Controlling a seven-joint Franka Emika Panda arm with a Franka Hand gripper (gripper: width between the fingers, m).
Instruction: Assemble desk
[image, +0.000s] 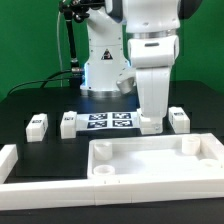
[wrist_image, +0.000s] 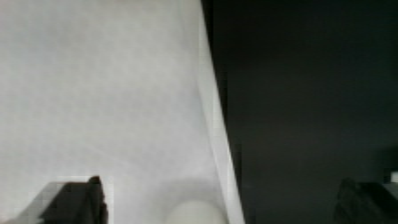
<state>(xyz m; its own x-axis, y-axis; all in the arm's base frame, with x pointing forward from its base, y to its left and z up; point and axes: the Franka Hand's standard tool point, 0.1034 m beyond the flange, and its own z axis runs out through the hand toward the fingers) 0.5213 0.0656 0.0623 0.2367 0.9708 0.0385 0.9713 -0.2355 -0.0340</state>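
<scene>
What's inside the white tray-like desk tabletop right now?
Round corner sockets and bare floor show inside the white plastic tray-like tabletop; nothing loose lies in it. Its near rim may hide a floor strip.

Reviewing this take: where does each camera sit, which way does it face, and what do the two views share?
Exterior view: off the arm, facing across the black table and the desk tabletop toward the robot's base; the arm and gripper show.
Wrist view: on the wrist, looking along the fingers at a close white surface, unidentifiable, beside the black table.
Shared: the gripper and the black table.
</scene>
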